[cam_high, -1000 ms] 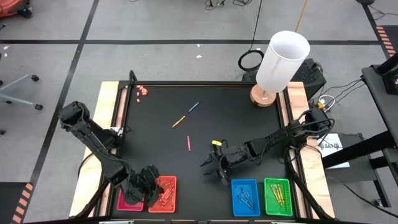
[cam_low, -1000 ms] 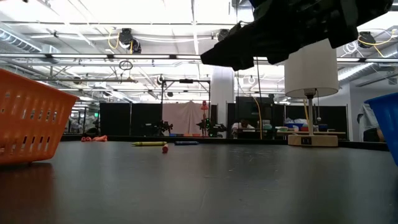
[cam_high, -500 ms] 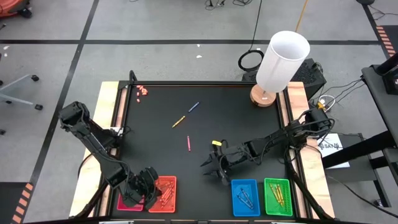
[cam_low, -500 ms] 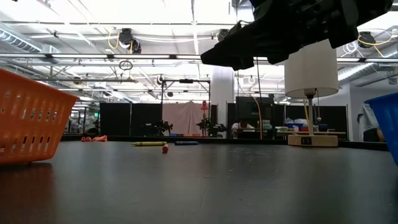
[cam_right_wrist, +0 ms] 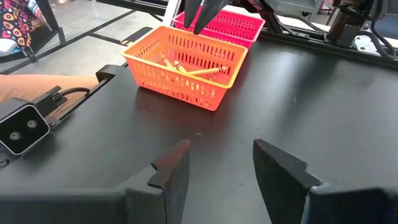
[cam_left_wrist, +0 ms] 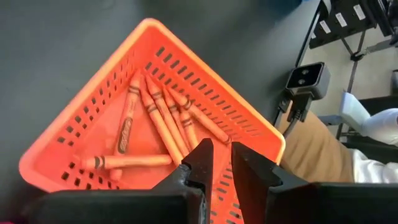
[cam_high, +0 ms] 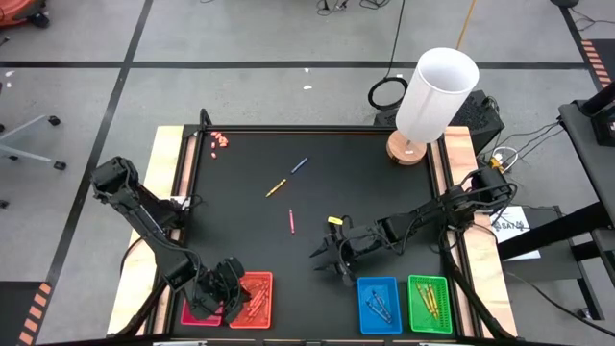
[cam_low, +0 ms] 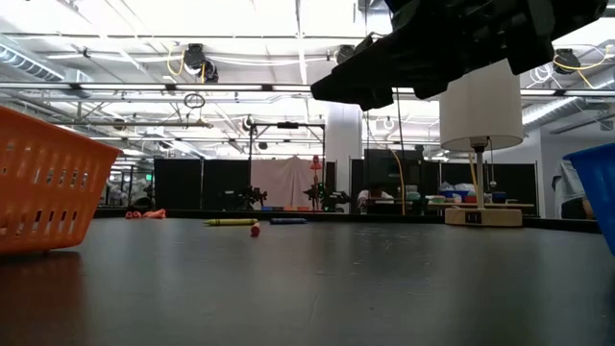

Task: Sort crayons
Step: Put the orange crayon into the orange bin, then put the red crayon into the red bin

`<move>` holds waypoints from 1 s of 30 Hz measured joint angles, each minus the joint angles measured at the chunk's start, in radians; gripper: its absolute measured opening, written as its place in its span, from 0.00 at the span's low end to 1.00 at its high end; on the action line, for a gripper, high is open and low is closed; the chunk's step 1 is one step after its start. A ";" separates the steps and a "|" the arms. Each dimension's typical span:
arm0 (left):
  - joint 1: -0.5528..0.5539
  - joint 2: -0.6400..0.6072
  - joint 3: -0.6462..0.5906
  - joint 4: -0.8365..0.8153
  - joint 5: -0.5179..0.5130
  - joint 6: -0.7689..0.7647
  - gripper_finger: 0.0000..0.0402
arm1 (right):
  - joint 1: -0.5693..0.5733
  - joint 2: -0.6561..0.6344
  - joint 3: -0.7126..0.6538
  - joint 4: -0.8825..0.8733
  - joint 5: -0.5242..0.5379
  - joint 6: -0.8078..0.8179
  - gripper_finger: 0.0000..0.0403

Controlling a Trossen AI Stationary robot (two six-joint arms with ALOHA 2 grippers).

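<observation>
My left gripper [cam_left_wrist: 222, 163] hangs just above the orange tray [cam_high: 254, 299], fingers slightly apart with nothing between them. Several orange crayons [cam_left_wrist: 155, 118] lie flat on that tray's floor. My right gripper [cam_high: 327, 259] stands open above the bare mat near the table's front edge, left of the blue tray [cam_high: 380, 305], and holds nothing. Three loose crayons lie flat mid-table: a yellow-orange one [cam_high: 277, 186], a blue one [cam_high: 300, 165] and a pink one [cam_high: 291, 220]. The right wrist view shows the orange tray [cam_right_wrist: 186, 65] ahead of my right gripper [cam_right_wrist: 217, 167].
A pink tray [cam_high: 195, 311] sits left of the orange one, and a green tray [cam_high: 430, 305] stands right of the blue. A white-shaded lamp [cam_high: 434, 94] stands at the far right corner. Small pink bits [cam_high: 219, 140] lie at the far left corner. Open mat lies mid-table.
</observation>
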 joint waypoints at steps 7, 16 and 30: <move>0.001 0.000 0.000 -0.001 -0.176 0.139 0.15 | 0.017 0.000 0.000 0.000 -0.001 -0.001 0.40; 0.042 0.000 0.000 0.000 -0.591 0.398 0.15 | 0.015 0.000 0.000 0.000 0.266 0.087 0.40; 0.177 0.000 0.000 -0.001 -0.774 0.494 0.15 | -0.069 0.147 0.057 0.109 0.471 0.330 0.40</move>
